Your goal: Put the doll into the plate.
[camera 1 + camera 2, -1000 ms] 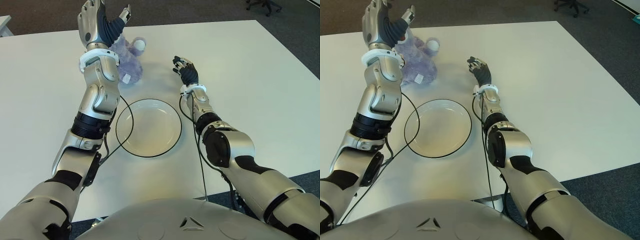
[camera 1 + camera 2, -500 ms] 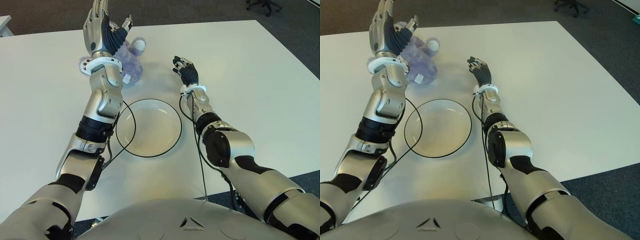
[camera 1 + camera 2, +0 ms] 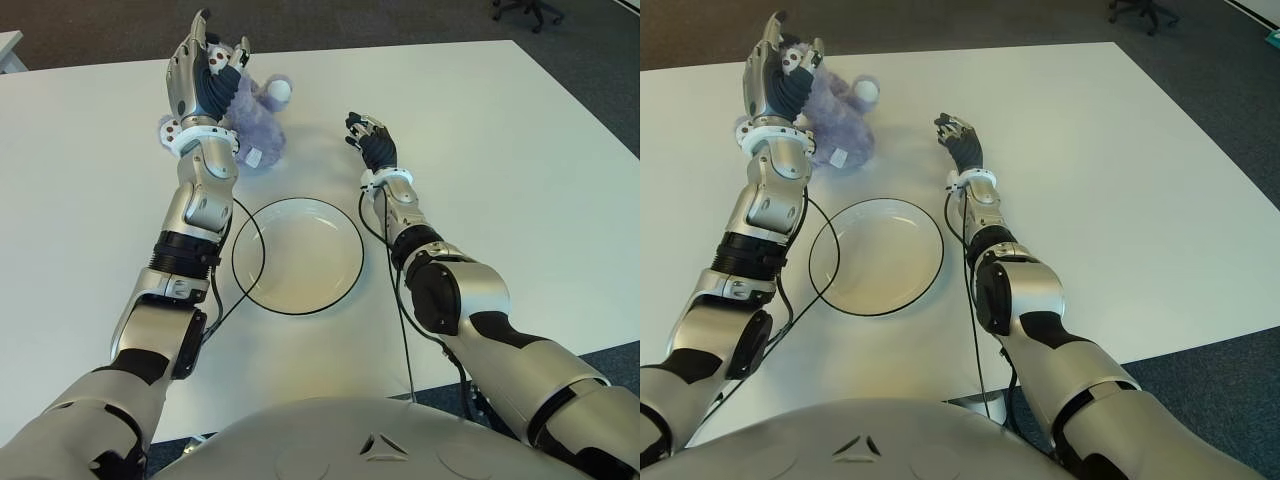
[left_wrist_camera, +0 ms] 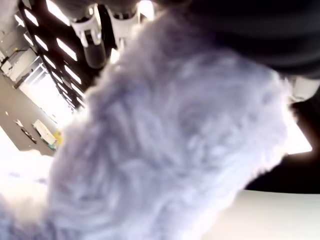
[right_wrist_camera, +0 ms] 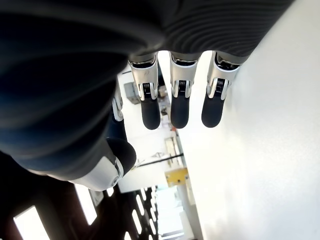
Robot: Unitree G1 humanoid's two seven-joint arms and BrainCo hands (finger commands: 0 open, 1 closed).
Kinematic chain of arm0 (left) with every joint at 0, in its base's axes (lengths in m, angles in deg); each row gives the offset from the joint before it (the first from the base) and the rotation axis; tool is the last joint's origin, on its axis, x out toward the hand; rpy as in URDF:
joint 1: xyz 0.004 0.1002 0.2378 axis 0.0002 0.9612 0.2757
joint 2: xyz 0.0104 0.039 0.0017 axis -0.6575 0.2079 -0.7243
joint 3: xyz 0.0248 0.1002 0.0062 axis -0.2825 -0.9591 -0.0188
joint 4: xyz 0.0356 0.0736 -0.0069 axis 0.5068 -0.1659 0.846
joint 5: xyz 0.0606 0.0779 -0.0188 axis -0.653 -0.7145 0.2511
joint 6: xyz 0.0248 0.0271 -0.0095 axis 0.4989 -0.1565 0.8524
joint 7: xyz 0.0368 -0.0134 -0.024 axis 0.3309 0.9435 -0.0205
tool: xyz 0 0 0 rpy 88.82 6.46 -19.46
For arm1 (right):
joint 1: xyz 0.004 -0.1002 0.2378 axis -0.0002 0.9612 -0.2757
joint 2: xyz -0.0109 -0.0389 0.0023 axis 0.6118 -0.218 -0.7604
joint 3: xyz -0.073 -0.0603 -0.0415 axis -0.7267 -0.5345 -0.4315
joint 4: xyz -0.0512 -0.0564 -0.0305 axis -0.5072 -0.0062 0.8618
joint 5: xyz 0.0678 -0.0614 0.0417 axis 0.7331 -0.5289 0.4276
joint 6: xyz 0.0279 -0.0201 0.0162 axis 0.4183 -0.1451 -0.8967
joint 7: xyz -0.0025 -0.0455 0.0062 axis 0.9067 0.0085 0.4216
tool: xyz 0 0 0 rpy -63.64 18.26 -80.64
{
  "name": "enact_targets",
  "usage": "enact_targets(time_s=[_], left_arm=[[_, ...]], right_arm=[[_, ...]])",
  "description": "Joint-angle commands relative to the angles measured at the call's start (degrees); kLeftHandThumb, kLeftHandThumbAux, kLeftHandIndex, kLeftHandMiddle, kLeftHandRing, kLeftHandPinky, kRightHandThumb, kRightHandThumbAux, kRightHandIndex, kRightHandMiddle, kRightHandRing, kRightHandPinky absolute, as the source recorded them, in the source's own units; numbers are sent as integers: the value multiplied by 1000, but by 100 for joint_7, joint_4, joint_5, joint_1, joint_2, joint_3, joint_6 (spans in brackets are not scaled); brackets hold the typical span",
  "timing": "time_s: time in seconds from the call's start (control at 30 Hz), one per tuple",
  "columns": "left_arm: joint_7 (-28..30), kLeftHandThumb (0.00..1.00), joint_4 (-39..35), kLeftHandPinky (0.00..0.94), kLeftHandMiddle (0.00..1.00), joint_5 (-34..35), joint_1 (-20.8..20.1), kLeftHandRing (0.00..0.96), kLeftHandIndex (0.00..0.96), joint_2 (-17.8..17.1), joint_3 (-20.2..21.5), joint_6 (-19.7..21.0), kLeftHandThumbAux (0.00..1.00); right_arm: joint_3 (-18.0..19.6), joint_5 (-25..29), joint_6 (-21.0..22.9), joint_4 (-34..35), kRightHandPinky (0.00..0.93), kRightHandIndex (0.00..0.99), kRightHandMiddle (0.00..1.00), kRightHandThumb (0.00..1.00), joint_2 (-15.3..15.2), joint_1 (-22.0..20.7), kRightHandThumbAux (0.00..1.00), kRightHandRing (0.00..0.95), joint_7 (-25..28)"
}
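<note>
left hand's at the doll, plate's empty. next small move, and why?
Probably close the left hand around the purple plush doll. Its fingers are open and raised against the doll, whose fur fills the left wrist view, but no grasp shows yet. The white plate sits nearer the robot, and the right hand is idle right of the doll.

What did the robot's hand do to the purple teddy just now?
The left hand came down from above onto the doll, fingers open against its fur, not yet closed around it. The doll, the plate and the right hand stayed where they were.
</note>
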Motion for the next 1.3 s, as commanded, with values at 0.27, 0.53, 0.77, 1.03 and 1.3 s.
enact_targets(time_s=[0.27,0.53,0.77,1.03,1.3], left_arm=[[-483,278,1012,41,185,348,35,157,0,26,194,-657,171],[-669,311,1071,43,118,499,53,95,0,56,293,-805,179],[-602,314,815,58,110,457,130,91,0,86,326,-456,182],[-554,324,662,64,104,435,156,98,0,102,278,-200,174],[-539,346,661,24,95,497,193,85,0,156,245,-267,171]], right_arm=[[61,43,265,-197,156,404,152,700,33,291,733,119,-3],[92,52,197,-203,152,404,145,698,23,327,732,116,41],[73,16,193,-196,151,401,147,696,33,304,732,116,-8],[11,-52,198,-199,161,403,151,697,23,302,732,120,-40],[-33,-75,211,-197,164,404,163,698,13,303,732,130,-67]])
